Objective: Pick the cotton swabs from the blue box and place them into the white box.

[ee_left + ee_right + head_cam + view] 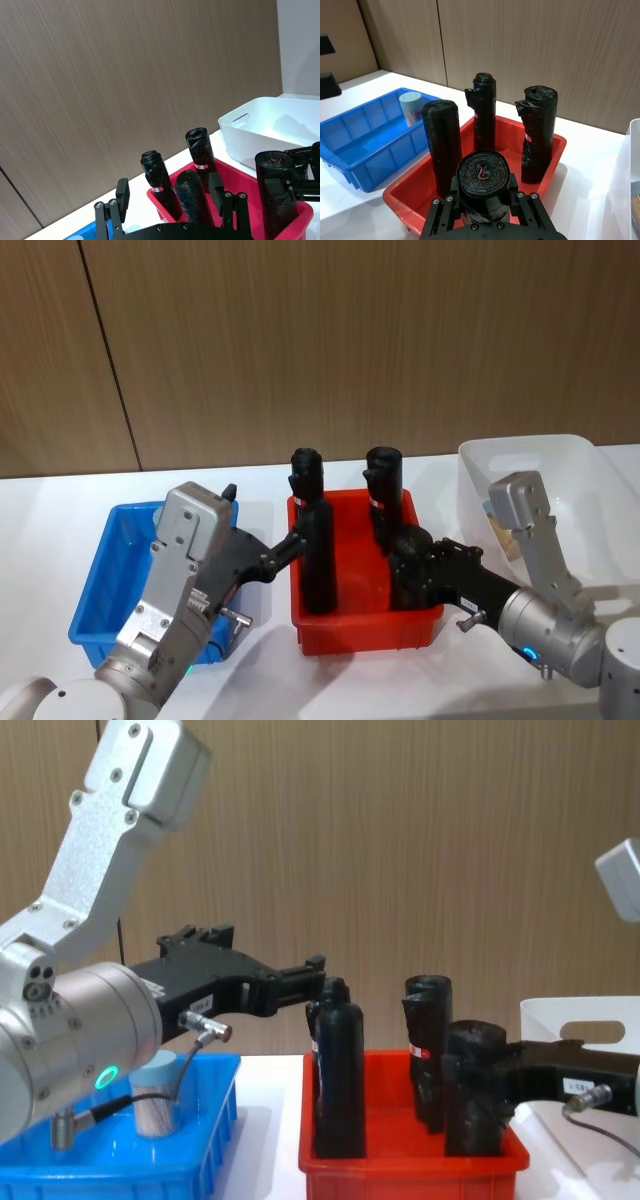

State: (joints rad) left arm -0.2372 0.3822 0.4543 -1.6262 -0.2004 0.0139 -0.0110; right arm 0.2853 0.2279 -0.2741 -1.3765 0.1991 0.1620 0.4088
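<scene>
One tub of cotton swabs (411, 107) with a pale lid stands in the blue box (355, 145), and shows low beside my left arm as the cotton swabs (155, 1097). Another tub (505, 528) lies in the white box (560, 455), half hidden by my right arm. My left gripper (169, 190) is open over the red bin's left side, its fingers (122, 194) short of a black roll (192, 197). My right gripper (482, 187) is shut on another black roll (482, 175) standing in the red bin's front right.
The red bin (365, 625) sits between the blue box (105, 575) and the white box (590, 1020). Two more black rolls (484, 110) stand upright at its back. A wood-panelled wall rises behind the white table.
</scene>
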